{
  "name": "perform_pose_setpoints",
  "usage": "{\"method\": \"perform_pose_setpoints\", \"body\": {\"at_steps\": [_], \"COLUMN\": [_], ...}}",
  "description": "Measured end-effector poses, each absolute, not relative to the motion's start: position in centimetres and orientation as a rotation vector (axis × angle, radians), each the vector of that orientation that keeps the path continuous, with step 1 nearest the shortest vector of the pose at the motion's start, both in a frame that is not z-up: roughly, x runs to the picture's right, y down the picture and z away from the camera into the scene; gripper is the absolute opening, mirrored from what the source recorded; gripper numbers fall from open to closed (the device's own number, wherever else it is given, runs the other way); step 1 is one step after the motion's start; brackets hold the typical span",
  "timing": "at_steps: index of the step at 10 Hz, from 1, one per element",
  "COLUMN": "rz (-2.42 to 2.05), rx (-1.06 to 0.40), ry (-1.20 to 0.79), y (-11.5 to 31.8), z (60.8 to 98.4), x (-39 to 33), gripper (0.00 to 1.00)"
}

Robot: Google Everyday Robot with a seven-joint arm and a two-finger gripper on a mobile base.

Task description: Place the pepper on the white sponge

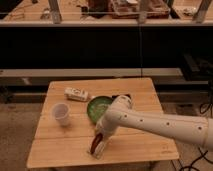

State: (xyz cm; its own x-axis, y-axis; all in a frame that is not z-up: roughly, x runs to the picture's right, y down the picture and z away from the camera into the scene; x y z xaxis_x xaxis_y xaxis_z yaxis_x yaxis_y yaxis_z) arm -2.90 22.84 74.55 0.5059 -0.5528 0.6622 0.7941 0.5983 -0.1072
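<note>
The dark red-brown pepper (99, 138) sits at the tip of my gripper (100, 137), over the near part of the wooden table (60, 145). Right beneath it lies the small white sponge (97, 148), a flat pad partly covered by the pepper and the gripper. My white arm (160, 124) reaches in from the right, passing over the green bowl (99, 106). I cannot tell whether the pepper touches the sponge.
A white cup (61, 113) stands at the left of the table. A white printed carton (76, 94) lies at the back left. The green bowl is in the middle, just behind the gripper. Dark shelving runs behind the table.
</note>
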Motion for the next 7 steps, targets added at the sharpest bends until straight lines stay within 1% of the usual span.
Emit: {"method": "perform_pose_setpoints", "body": {"at_steps": [7], "rz": [-0.849], "rx": [-0.419], "ry": [-0.642], "y": [22.70], "z": [74.58], "x": [-2.53], "gripper": [0.80]}}
